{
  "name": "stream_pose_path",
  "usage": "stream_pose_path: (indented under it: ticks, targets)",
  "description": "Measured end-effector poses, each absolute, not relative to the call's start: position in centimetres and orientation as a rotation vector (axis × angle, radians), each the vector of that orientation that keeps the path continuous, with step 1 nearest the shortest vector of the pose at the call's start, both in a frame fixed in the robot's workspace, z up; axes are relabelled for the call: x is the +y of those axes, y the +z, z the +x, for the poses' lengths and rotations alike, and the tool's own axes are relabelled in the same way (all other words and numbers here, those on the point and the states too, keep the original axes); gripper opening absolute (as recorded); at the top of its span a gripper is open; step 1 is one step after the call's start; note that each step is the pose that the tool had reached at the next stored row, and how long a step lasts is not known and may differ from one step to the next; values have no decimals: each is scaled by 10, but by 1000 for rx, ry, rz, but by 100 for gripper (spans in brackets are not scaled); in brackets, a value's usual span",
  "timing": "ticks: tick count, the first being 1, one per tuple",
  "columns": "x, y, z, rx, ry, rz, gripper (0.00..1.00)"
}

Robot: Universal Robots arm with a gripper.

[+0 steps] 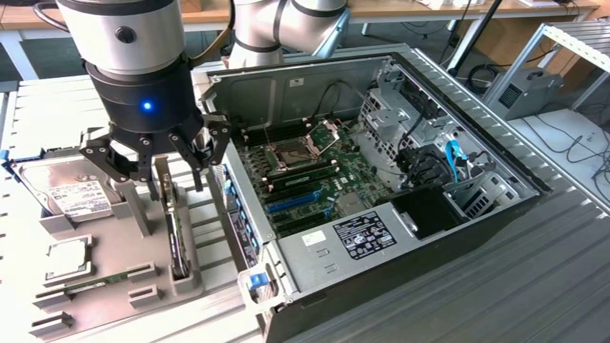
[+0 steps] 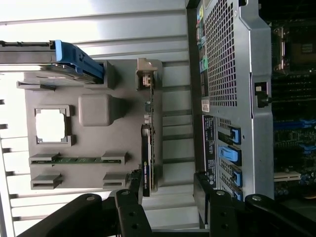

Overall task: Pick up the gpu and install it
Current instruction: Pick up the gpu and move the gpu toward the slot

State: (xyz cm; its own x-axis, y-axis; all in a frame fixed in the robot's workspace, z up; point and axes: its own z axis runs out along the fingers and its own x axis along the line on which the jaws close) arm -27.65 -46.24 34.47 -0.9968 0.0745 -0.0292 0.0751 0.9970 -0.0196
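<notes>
Hovering vert., claw (image 1: 157,183) open over gpu (image 1: 176,243).

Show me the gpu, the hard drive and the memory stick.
gpu (image 2: 146,163): wrist view, black shroud edge.
hard drive (image 1: 71,194): exterior view, white label.
memory stick (image 2: 79,159): wrist view, green board middle.

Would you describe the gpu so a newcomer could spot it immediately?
Beside the open computer case, on the exterior view's left, lies a grey parts holder. The gpu stands on edge along the holder's case-side border, unlike the boxy white-labelled hard drive and thin memory stick.
</notes>
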Motion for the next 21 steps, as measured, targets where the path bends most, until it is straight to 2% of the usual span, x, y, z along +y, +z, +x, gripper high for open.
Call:
stream_pose_path:
  ticks: [21]
  targets:
    - [-462, 338, -276, 3111, -32, 117, 54]
